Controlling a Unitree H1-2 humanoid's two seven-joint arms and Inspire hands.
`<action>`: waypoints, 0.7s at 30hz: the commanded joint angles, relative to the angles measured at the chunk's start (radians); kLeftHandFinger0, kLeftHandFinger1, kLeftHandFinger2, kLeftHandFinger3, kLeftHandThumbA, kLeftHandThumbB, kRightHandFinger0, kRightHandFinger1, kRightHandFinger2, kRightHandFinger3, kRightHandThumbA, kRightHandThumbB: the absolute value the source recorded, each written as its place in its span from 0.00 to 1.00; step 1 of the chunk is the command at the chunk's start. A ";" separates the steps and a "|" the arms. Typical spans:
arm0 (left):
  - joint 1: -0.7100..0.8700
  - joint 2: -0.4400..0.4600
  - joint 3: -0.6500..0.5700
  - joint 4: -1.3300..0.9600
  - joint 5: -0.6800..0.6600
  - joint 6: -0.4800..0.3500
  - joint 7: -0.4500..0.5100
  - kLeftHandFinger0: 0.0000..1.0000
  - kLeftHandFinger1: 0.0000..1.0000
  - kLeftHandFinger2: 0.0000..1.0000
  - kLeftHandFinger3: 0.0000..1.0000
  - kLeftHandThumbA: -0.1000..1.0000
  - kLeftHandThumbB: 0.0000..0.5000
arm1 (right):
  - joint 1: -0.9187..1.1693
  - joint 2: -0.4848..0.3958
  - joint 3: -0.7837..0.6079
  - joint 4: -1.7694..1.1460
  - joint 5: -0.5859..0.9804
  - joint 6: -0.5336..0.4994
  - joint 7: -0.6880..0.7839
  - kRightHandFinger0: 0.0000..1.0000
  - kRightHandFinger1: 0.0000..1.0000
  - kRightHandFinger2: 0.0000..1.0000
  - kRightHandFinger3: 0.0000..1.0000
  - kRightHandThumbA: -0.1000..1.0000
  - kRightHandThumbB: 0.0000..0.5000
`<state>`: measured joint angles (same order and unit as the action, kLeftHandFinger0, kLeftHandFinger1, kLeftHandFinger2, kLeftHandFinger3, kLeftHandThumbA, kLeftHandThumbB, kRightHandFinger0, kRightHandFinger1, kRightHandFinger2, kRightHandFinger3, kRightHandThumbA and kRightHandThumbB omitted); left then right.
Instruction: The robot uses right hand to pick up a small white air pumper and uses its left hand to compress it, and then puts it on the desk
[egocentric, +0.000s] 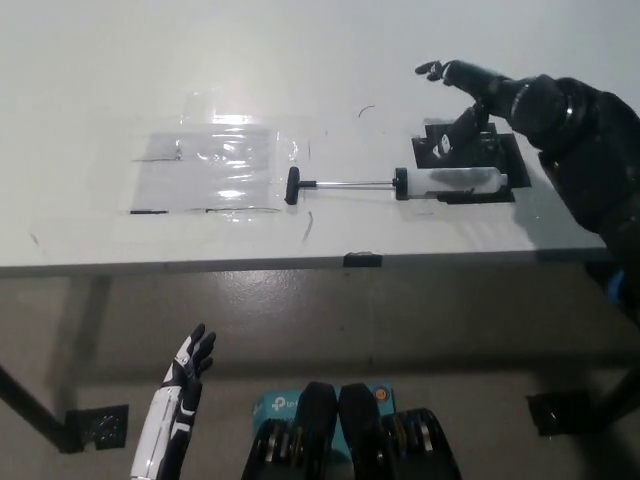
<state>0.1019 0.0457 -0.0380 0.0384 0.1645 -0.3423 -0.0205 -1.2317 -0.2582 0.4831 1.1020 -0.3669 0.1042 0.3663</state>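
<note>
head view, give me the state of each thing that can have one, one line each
air pumper: lying flat on the desk, plunger rod pulled out, not held
right hand: open, above the pumper body, holding nothing
left hand: open, resting in front of the desk edge
plastic sheet: lying flat on the desk, untouched

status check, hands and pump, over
Black right hand open above small white air pumper, no contact. White left hand open, in front of desk. Path clear.
</note>
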 joint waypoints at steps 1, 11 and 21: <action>0.005 0.012 0.002 -0.037 0.019 -0.062 0.021 1.00 1.00 1.00 1.00 1.00 0.25 | -0.081 0.018 0.016 0.067 -0.039 -0.030 0.008 1.00 1.00 1.00 1.00 1.00 0.79; -0.007 0.019 0.009 -0.042 0.039 -0.049 0.025 1.00 1.00 1.00 1.00 1.00 0.21 | -0.072 0.052 0.021 0.190 -0.049 -0.099 -0.012 1.00 1.00 1.00 1.00 1.00 0.77; 0.002 0.019 0.018 -0.059 0.061 -0.027 0.028 1.00 1.00 1.00 1.00 1.00 0.21 | -0.061 0.091 0.046 0.243 -0.078 -0.127 -0.009 1.00 1.00 1.00 1.00 1.00 0.77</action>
<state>0.0992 0.0573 -0.0266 0.0182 0.2097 -0.3498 -0.0204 -1.2429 -0.1787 0.5197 1.3349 -0.4195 0.0299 0.3658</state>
